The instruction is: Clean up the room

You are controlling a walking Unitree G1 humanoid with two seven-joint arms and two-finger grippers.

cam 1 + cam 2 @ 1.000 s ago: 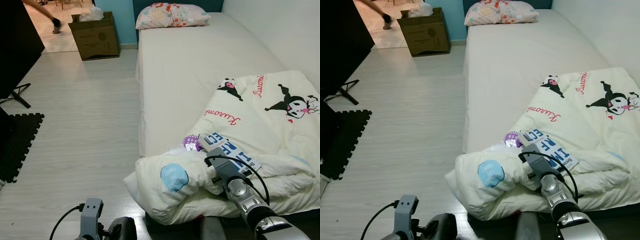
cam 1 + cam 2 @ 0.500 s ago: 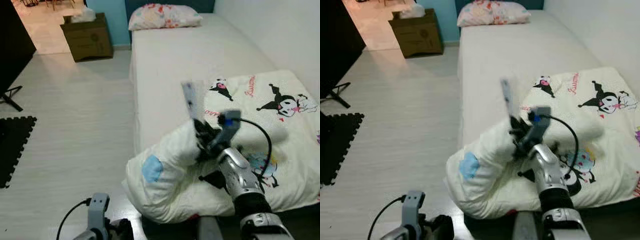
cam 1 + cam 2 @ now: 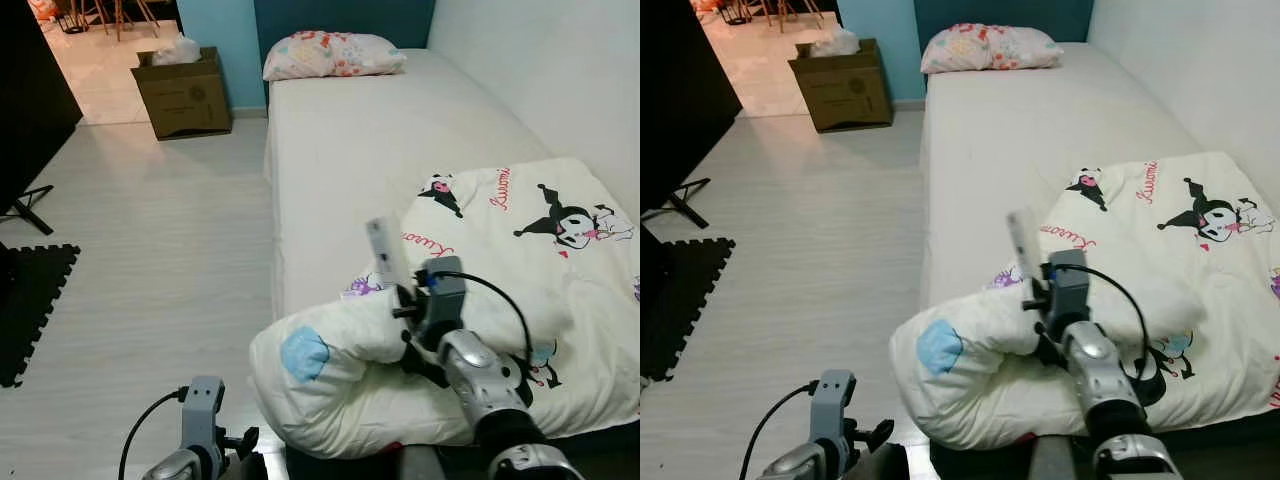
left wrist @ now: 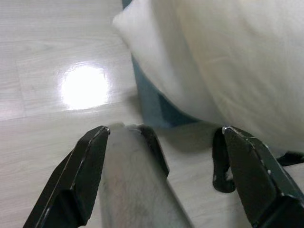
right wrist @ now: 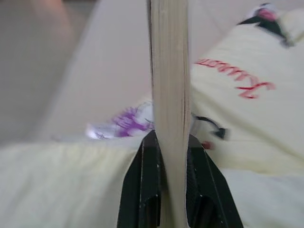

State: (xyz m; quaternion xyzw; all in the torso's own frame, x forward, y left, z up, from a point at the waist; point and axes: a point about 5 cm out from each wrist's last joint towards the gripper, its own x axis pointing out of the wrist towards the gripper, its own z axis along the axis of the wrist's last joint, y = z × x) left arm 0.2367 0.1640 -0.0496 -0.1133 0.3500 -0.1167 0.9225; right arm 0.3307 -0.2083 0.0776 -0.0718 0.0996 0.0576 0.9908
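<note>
My right gripper (image 3: 403, 296) is shut on a thin book (image 3: 380, 251) and holds it upright on its edge above the rumpled cream duvet (image 3: 520, 260) at the near end of the bed (image 3: 370, 130). In the right wrist view the book's page edge (image 5: 170, 85) rises straight up from the gripper (image 5: 171, 138). A small purple printed item (image 3: 360, 287) lies on the duvet just beyond the book. My left gripper (image 4: 165, 131) hangs low over the wooden floor beside the bed's near corner, its fingers (image 4: 88, 161) spread open around nothing.
A floral pillow (image 3: 332, 53) lies at the head of the bed. A cardboard box (image 3: 185, 85) stands on the floor by the blue wall. A black foam mat (image 3: 30, 300) and a dark stand (image 3: 25, 190) are at the left. Pale wooden floor (image 3: 160, 230) runs alongside the bed.
The book lay flat on the duvet a second ago; my right gripper has lifted it upright. The duvet fold has shifted. The person's foot by the doorway has gone.
</note>
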